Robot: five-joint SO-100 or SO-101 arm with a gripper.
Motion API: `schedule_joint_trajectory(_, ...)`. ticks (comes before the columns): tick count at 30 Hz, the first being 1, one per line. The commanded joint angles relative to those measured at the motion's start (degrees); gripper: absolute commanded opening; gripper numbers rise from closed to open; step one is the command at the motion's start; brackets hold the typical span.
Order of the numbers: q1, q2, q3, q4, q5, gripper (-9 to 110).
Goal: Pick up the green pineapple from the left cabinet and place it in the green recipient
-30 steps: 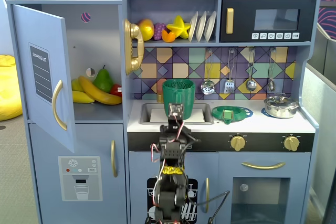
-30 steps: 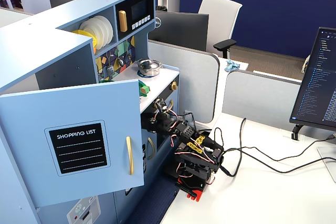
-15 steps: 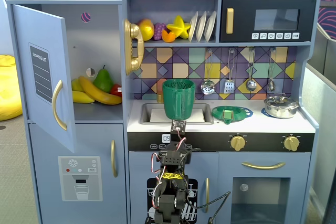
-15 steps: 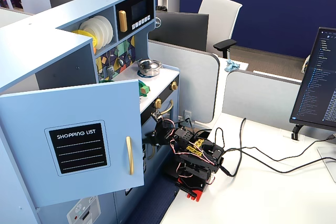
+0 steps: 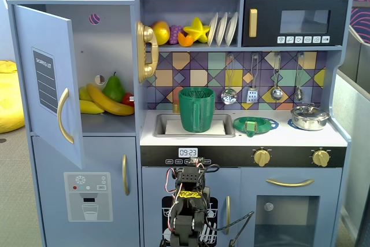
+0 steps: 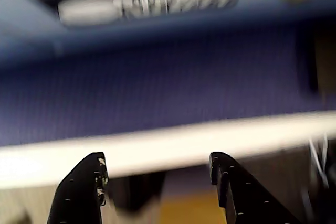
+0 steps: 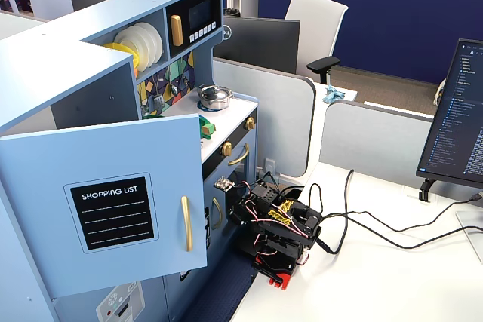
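Note:
The left cabinet (image 5: pixel 107 39) stands open, its door (image 5: pixel 46 85) swung out; the door also shows in the other fixed view (image 7: pixel 106 201). On its shelf lie bananas (image 5: pixel 107 101), a dark green pear (image 5: pixel 114 88) and a pale yellow-green shape (image 5: pixel 85 92) half hidden behind the bananas; I cannot tell whether that is the green pineapple. The green recipient (image 5: pixel 196 110) stands upright in the sink. My arm (image 5: pixel 188 209) sits folded low in front of the kitchen, far from the shelf, also seen from the side (image 7: pixel 279 224). My gripper (image 6: pixel 157 165) is open and empty in the blurred wrist view.
A flat green dish with a blue rim (image 5: pixel 255 124) and a metal pot (image 5: pixel 309 117) sit on the counter. Toy fruit (image 5: pixel 179 32) and plates fill the upper shelf beside the microwave (image 5: pixel 295 22). Cables (image 7: pixel 377 224) and a monitor (image 7: pixel 460 118) share the desk.

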Motion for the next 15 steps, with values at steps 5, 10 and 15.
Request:
schedule_joint_trajectory(5, 0.4, -0.4, -0.3, 12.3, -1.4, 17)
schedule_joint_trajectory(10, -0.8, -0.4, -0.3, 14.8, -0.8, 17)
schedule_joint_trajectory(15, -2.7, -0.4, -0.3, 17.0, 3.5, 17)
